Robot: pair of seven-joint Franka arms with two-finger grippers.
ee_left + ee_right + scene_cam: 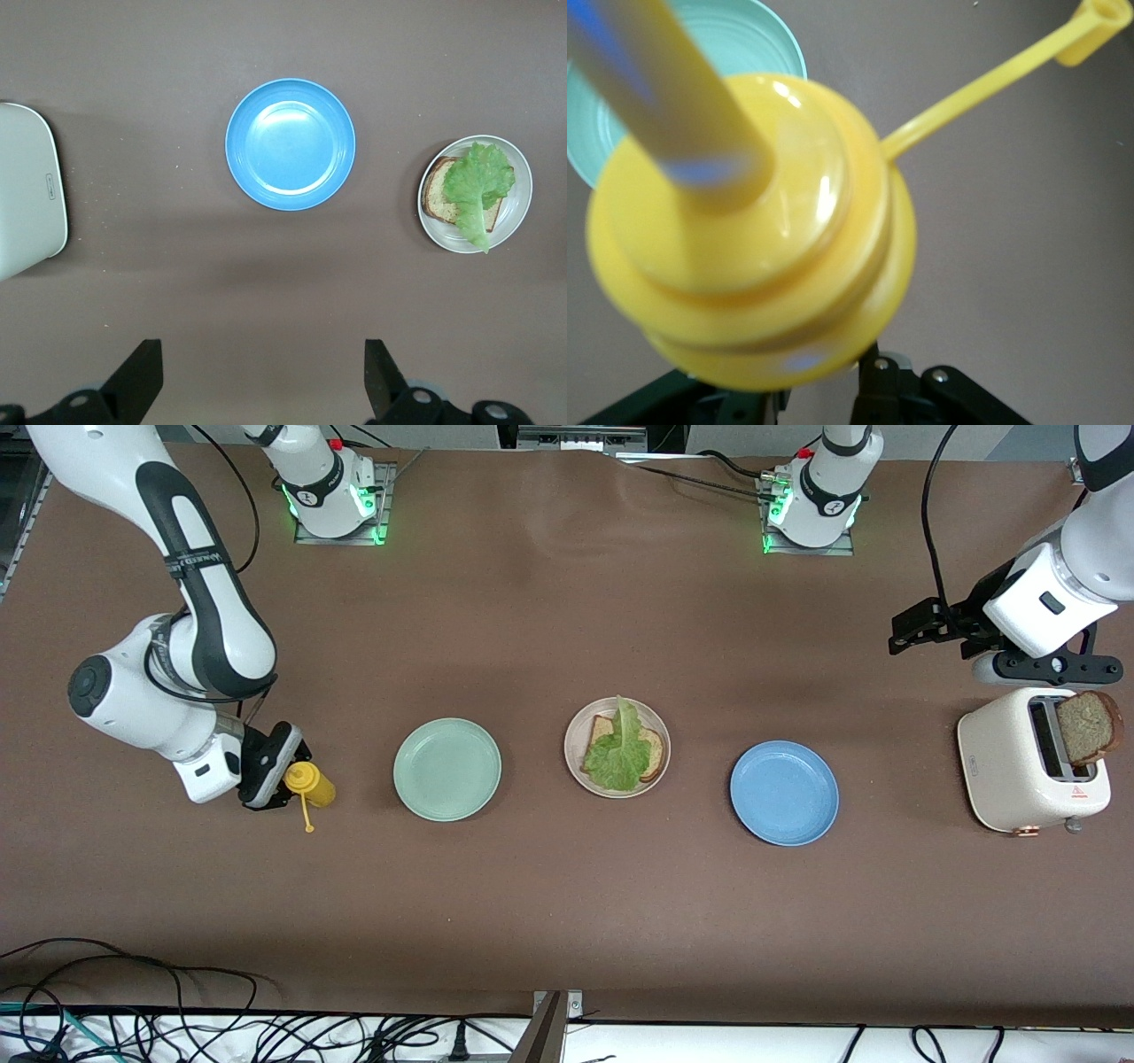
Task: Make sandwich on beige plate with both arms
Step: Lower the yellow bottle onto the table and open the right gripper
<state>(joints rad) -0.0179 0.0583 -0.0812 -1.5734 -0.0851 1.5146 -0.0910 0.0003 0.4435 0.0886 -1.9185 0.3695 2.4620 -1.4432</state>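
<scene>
We see the beige plate (660, 726) at the centre of the table, between a mint green plate (447, 769) at its 9 o'clock and a blue plate (784, 793) at its 3 o'clock. On it lies 1 bread slice (654, 755), brown with a darker crust, and over that a ruffled green lettuce leaf (620, 755) whose pale stem points to 12 o'clock. A 2nd toasted slice (1088, 727) stands upright in a slot of the cream toaster (1001, 766), at the left arm's end of the table. We judge that slice light, stiff and crumbly, best pinched across its flat faces near the top crust and lifted straight up; the lettuce is limp and could slide if nudged. The left gripper (908, 631) hangs in the air above the table just beside the toaster, its fingers (137, 376) spread wide and holding nothing. The right gripper (270, 766), low at the right arm's end of the table, is clamped on a yellow squeeze bottle (308, 782), whose open cap (308, 828) dangles on a thin strap.
</scene>
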